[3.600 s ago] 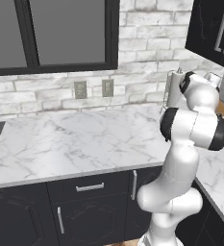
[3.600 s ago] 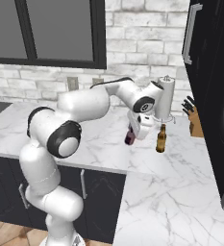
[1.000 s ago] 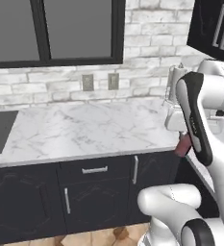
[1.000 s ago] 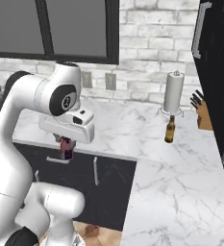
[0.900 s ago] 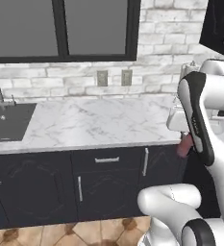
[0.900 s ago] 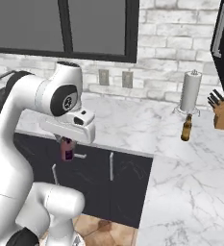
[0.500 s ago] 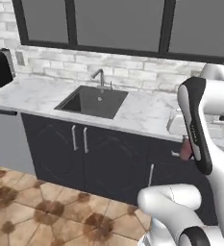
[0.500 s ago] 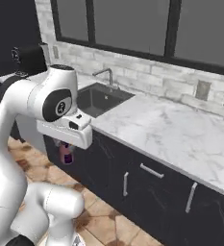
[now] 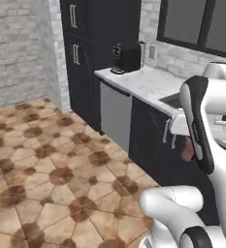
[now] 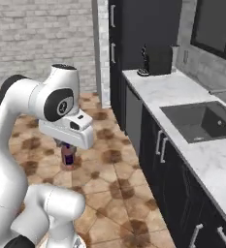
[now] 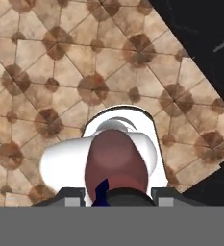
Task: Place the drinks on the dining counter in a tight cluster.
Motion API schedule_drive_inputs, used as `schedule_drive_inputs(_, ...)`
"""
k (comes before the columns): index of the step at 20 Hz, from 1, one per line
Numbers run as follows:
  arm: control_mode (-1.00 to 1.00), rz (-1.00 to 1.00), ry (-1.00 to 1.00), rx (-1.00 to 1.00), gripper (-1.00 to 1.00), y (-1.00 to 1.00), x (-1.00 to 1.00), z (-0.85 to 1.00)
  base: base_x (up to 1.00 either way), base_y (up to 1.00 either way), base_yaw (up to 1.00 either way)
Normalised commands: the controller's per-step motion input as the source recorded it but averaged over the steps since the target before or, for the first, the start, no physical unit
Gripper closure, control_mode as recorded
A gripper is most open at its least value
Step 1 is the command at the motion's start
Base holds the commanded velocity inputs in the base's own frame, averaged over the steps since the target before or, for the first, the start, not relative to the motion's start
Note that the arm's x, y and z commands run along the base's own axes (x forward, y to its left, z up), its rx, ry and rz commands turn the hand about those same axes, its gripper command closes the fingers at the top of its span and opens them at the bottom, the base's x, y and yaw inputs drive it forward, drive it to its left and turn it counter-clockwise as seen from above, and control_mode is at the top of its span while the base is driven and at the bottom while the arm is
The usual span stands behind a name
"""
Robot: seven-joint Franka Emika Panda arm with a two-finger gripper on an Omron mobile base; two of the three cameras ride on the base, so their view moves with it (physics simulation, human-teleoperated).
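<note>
Maroon drink (image 11: 116, 163) clamped in gripper (image 10: 68, 151)

Glossy white shells are covering the arm (image 10: 22, 126), its links showing as fat rounded tubes; a dark grey disc is capping the big joint (image 10: 59, 105) in the right base view; dark bands are ringing the lower joints; a boxy white hand (image 10: 68, 131) is ending the arm.

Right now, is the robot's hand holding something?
Gripper: closed on the short dark maroon drink, carried above the tiled floor.
</note>
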Motion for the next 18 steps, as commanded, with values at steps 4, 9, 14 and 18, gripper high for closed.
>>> schedule_drive_inputs(4,1.00,0.00,0.00,0.00,1.00,0.00,0.00,0.00,0.00,0.00,1.00)
schedule_drive_inputs(9,1.00,0.00,0.00,0.00,1.00,0.00,0.00,0.00,0.00,0.00,1.00)
schedule_drive_inputs(14,1.00,0.00,0.00,0.00,1.00,0.00,0.00,0.00,0.41,0.36,0.77)
schedule_drive_inputs(18,1.00,0.00,0.00,0.00,1.00,0.00,0.00,0.00,1.00,0.73,0.02)
